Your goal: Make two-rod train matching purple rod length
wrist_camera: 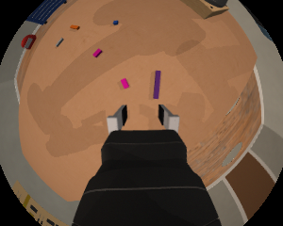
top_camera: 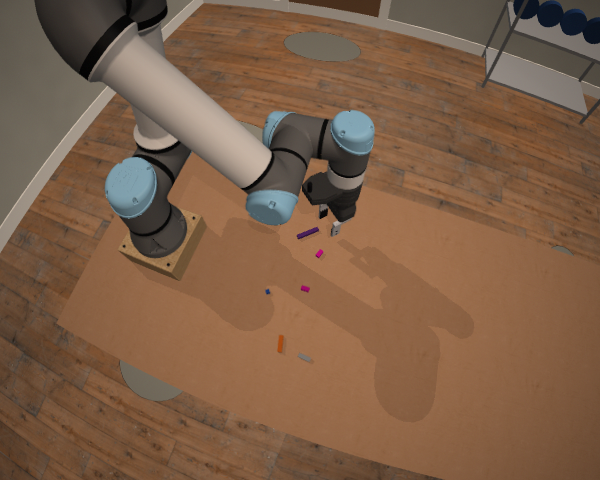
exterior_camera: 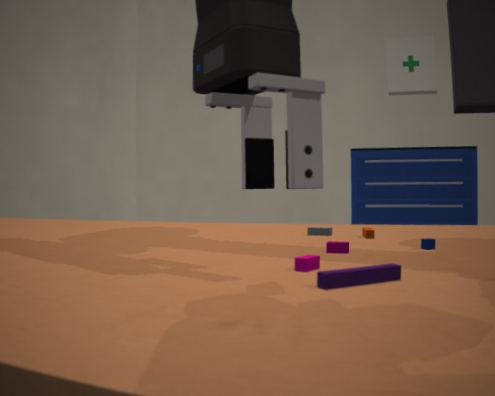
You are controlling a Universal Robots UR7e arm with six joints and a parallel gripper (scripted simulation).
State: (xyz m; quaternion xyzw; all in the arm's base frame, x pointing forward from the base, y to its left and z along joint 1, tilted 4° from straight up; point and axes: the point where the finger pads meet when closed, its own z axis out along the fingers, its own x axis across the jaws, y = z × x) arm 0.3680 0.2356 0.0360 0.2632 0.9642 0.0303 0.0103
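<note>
My gripper is open and empty, high above the table. The purple rod lies flat near it. One magenta rod lies beside the purple rod, apart from it. A second magenta rod lies farther off. The orange rod and the grey rod lie far from the gripper, apart and at different angles. No rods touch.
A small blue rod lies apart, on the robot-base side of the second magenta rod. The arm stands on a wooden base block on the table. Arm shadows fall across the table.
</note>
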